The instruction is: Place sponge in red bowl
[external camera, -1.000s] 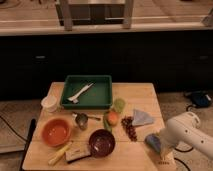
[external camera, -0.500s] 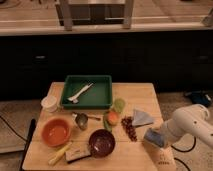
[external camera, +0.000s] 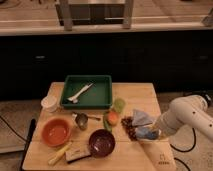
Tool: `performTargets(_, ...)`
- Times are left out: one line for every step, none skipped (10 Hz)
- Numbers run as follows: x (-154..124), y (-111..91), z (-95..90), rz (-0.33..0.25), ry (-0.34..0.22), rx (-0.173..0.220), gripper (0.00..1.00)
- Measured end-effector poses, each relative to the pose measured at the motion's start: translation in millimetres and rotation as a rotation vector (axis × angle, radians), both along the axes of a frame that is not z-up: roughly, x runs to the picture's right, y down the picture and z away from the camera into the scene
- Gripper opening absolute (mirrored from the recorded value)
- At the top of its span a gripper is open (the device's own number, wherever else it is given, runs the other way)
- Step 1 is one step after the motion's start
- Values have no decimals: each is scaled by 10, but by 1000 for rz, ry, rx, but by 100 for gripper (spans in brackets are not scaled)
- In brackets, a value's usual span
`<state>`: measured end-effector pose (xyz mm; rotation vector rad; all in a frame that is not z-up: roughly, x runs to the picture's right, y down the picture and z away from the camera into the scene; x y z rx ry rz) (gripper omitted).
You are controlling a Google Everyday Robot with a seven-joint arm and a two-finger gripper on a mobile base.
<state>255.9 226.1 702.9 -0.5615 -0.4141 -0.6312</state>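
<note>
1. Nearest to the camera, at the front edge of the wooden table (external camera: pixel 157 155), lie a dark-and-tan flat block (external camera: pixel 78 153) and a yellow long thing (external camera: pixel 59 154) just beside it.
2. A little behind them stands a dark maroon bowl (external camera: pixel 102 142), and to its left the red bowl (external camera: pixel 56 131), which has an orange-red colour.
3. At the right side, the white robot arm (external camera: pixel 187 116) reaches over the table from the right, and its claw (external camera: pixel 152 133) is raised with the sponge (external camera: pixel 144 132).
4. The sponge is light blue and is held above the table right of the maroon bowl, well apart from the red bowl. The claw is clenched on it.
5. Just behind the sponge are a grey-blue folded cloth (external camera: pixel 141 118) and some dark small pieces (external camera: pixel 129 125).
6. Near the middle are an orange fruit (external camera: pixel 113 117), a green thing (external camera: pixel 119 104) and a metal cup (external camera: pixel 81 120).
7. Farther back stand a white cup (external camera: pixel 49 103) and a green tray (external camera: pixel 105 100) with a white utensil (external camera: pixel 80 93) inside.
</note>
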Motion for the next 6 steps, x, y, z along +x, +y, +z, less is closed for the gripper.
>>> performTargets(-106,-57,-21,-17,-17,6,0)
performTargets(-175,-88,-46,-28,-27,7,0)
performTargets(-256,-112,-71,-36,-34,6,0)
performTargets(-341,-145,-88,-42,-44,7,0)
performTargets(-451,-202,-113,-48,-58,12,0)
performTargets(-503,-244,-139,-47,-67,16,0)
